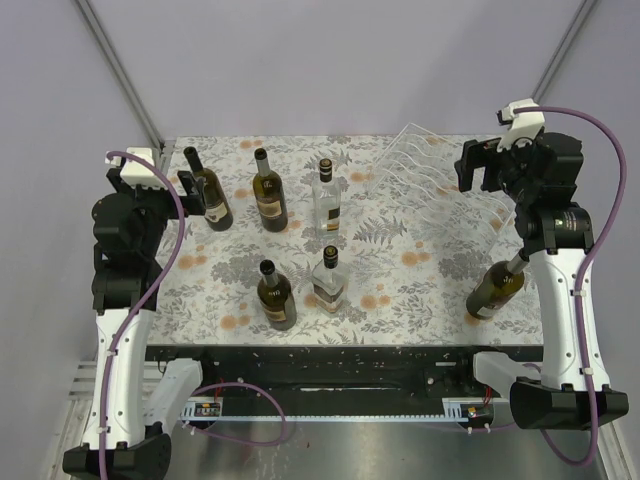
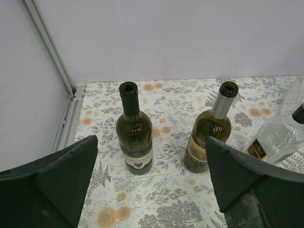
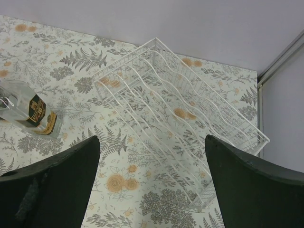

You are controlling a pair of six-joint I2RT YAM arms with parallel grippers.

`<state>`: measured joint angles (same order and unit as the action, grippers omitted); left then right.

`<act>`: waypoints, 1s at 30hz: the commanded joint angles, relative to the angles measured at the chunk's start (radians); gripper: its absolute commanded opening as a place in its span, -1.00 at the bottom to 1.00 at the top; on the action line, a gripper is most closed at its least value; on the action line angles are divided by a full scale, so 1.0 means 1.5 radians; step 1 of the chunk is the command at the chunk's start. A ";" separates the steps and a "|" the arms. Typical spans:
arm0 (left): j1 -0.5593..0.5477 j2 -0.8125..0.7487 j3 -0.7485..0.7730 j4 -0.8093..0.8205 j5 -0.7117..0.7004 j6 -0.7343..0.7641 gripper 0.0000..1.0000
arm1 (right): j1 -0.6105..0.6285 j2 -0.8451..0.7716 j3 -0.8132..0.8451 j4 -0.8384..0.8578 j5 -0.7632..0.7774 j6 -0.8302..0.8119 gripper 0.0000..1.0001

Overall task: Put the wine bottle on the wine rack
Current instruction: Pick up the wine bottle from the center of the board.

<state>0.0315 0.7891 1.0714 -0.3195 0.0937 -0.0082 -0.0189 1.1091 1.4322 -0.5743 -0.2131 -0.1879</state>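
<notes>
Wine bottle [image 2: 135, 137] upright on table [image 1: 400, 265] far left, wine rack [image 3: 175, 118] empty far right; left gripper [image 2: 152, 190] and right gripper [image 3: 152, 190] wide open, holding nothing; approach step, calls for closing on bottle next.

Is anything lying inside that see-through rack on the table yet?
No bottles: the wine rack holds nothing, and the flowered tablecloth shows through its ribs. From above, the right gripper hides the rack's right end.
</notes>
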 commanded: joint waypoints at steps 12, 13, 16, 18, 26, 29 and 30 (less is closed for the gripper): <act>-0.002 0.002 0.027 0.014 -0.038 0.034 0.98 | 0.001 -0.007 0.008 -0.011 -0.027 -0.052 0.99; -0.001 0.002 0.031 0.009 -0.037 0.036 0.98 | 0.001 -0.005 0.010 -0.012 -0.023 -0.053 0.99; -0.001 0.001 0.035 -0.001 -0.033 0.042 0.98 | 0.006 -0.005 0.011 -0.018 -0.015 -0.057 0.99; -0.001 0.003 0.038 -0.009 -0.021 0.043 0.98 | 0.008 -0.003 0.012 -0.024 -0.010 -0.064 0.99; -0.001 0.013 0.034 -0.033 0.031 0.058 0.98 | 0.082 0.063 0.040 -0.060 0.087 -0.108 0.99; -0.001 0.016 0.034 -0.033 0.040 0.065 0.98 | 0.132 0.095 0.032 -0.057 0.139 -0.124 0.99; -0.001 0.018 0.034 -0.033 0.041 0.066 0.98 | 0.138 0.105 0.029 -0.052 0.164 -0.124 0.99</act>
<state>0.0315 0.8116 1.0935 -0.3859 0.1184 0.0692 0.1238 1.2198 1.4548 -0.6422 -0.1009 -0.3298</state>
